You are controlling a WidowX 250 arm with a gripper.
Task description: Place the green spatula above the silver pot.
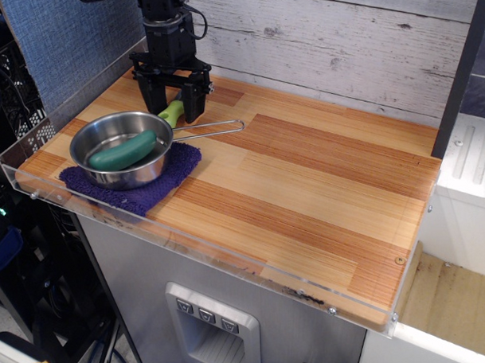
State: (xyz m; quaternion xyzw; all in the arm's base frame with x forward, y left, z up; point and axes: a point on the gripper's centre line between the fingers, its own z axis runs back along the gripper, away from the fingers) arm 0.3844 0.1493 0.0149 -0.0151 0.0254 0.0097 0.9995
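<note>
The hand (174, 99) stands over the back left of the wooden counter (306, 187), its two black fingers (193, 99) spread wide apart; between them lies the green spatula (172, 113), its lime handle showing and its blade hidden; whether a finger touches it cannot be told; the spatula sits just behind the rim of the silver pot (122, 148); the pot rests on a purple cloth (139, 193) and holds a dark green vegetable (123, 152); its wire handle points right.
</note>
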